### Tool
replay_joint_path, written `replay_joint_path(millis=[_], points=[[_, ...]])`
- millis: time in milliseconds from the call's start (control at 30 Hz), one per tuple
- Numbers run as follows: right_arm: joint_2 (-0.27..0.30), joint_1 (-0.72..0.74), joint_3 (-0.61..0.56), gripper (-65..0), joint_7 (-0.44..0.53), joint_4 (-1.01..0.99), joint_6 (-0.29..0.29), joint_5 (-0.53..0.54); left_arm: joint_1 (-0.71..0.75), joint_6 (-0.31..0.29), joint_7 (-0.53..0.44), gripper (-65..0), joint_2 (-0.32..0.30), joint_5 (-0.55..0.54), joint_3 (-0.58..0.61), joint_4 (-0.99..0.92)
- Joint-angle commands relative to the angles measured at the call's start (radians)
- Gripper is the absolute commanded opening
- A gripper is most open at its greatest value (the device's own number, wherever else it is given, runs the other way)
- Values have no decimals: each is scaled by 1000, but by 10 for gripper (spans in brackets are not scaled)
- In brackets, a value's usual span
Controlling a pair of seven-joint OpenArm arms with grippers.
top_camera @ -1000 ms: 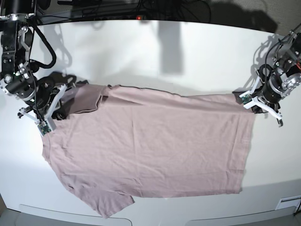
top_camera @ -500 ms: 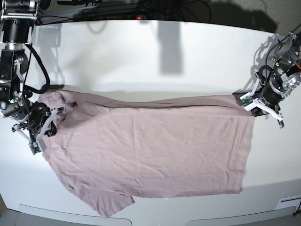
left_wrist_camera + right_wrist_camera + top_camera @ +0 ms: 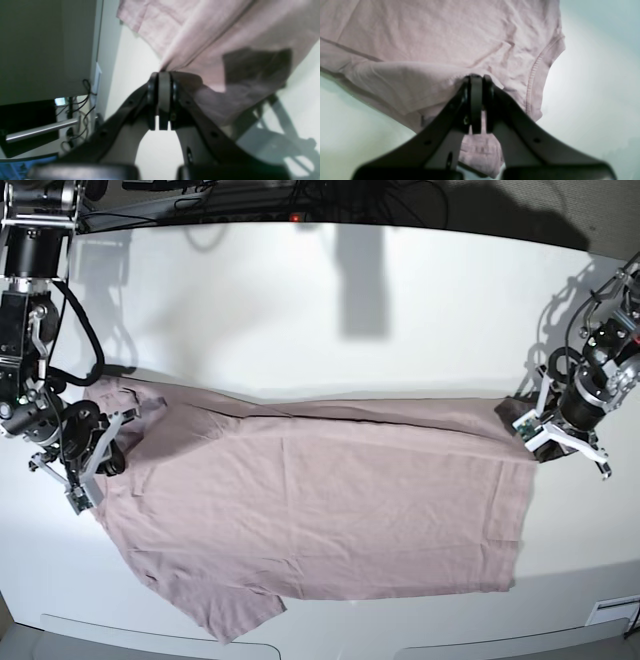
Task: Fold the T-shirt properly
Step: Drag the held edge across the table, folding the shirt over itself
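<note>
One T-shirt (image 3: 320, 510) lies spread across the middle and lower part of the base view on one white table (image 3: 300, 300). Two grippers flank it. Left gripper (image 3: 537, 432), at mid-right, is closed on the shirt's right corner. Right gripper (image 3: 100, 455), at mid-left, is closed on fabric at the left edge.

Both wrist views are soft, and each cuts the T-shirt (image 3: 440, 37) off at its top edge, the left view also at its right edge and the right view at its left edge. The left gripper (image 3: 160, 75) and right gripper (image 3: 476, 77) cover the pinched cloth. From the base view the fingertips are too small to make out.
</note>
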Motion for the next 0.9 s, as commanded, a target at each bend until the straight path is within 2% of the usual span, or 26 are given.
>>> replay_joint_path(millis=[0, 100, 300, 500, 667, 867], points=[[16, 27, 8, -650, 40, 13, -1, 6, -18, 20, -16, -650, -9, 7, -10, 3], [16, 31, 8, -650, 49, 13, -2, 5, -18, 20, -24, -650, 18, 7, -10, -31], [16, 63, 8, -650, 56, -19, -5, -39, -21, 21, -102, -650, 48, 16, -10, -143], [5, 72, 7, -650, 68, -25, -4, -40, -29, 21, -175, -650, 51, 14, -10, -207], [-6, 80, 3, -650, 92, -26, -2, -48, -56, 21, -178, -650, 51, 14, -10, -209], [-6, 79, -39, -650, 108, -26, -2, -106, -72, 21, -179, -650, 51, 13, -10, -209]])
